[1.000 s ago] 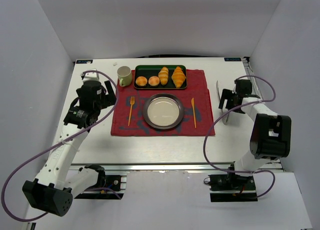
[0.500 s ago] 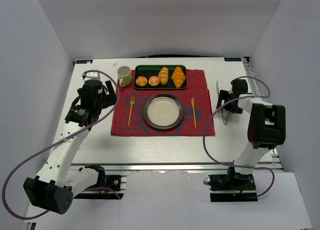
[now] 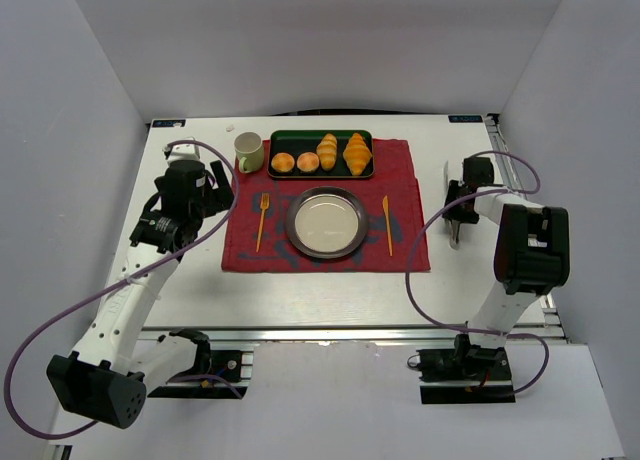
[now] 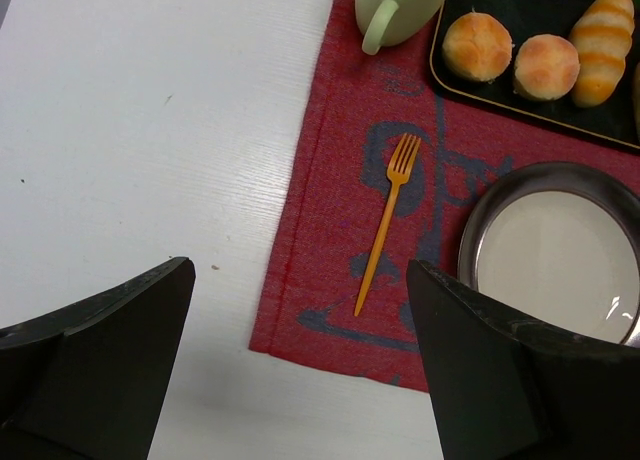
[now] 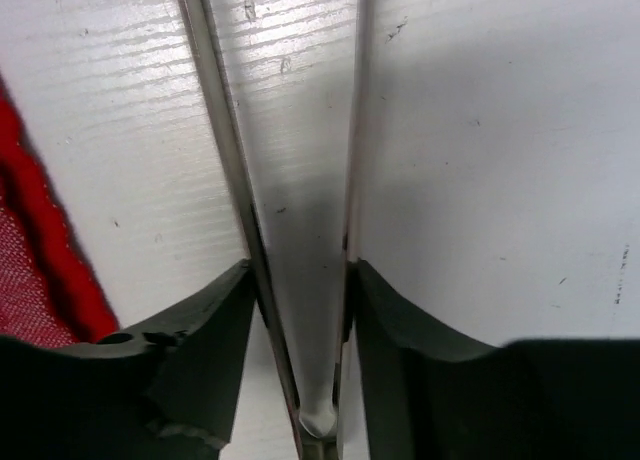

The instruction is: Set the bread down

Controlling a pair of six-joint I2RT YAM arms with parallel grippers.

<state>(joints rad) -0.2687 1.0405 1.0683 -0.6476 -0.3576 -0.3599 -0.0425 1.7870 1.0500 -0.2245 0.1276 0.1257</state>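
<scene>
The right gripper [image 5: 300, 280] pinches metal tongs [image 5: 215, 100] right of the red cloth [image 3: 395, 165], the left gripper [image 4: 300, 270] gapes wide left of it, the bread [image 3: 357, 153] rests at its far edge

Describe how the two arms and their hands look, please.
The left arm and the right arm have white links and black joints. A purple cable loops along each. The left hand and right hand have broad, matte black fingers.
</scene>
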